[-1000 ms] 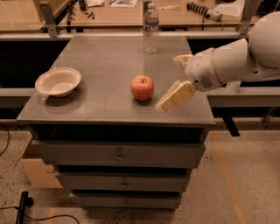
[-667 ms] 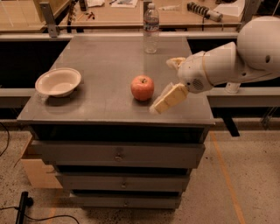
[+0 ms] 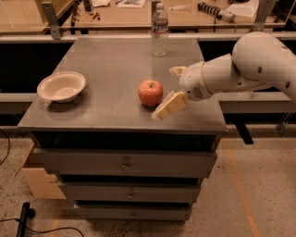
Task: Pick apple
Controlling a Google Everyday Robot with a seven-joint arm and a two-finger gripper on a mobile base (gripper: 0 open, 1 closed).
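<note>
The red-orange apple point(image 3: 150, 92) stands upright on the grey cabinet top point(image 3: 111, 60), near its front middle. My gripper point(image 3: 165, 92) comes in from the right on the white arm, level with the apple and just right of it. It is open: one cream finger point(image 3: 170, 105) reaches toward the front right of the apple, the other point(image 3: 177, 71) lies behind and to the right. The apple is not between the jaws; it sits just left of the fingertips.
A white bowl point(image 3: 61, 86) sits at the left of the top. A clear water bottle point(image 3: 159, 29) stands at the back middle. Drawers point(image 3: 125, 163) are below the top. A workbench point(image 3: 125, 14) with tools runs behind.
The gripper and arm have moved left, closer to the apple. The apple, bowl and bottle have not moved.
</note>
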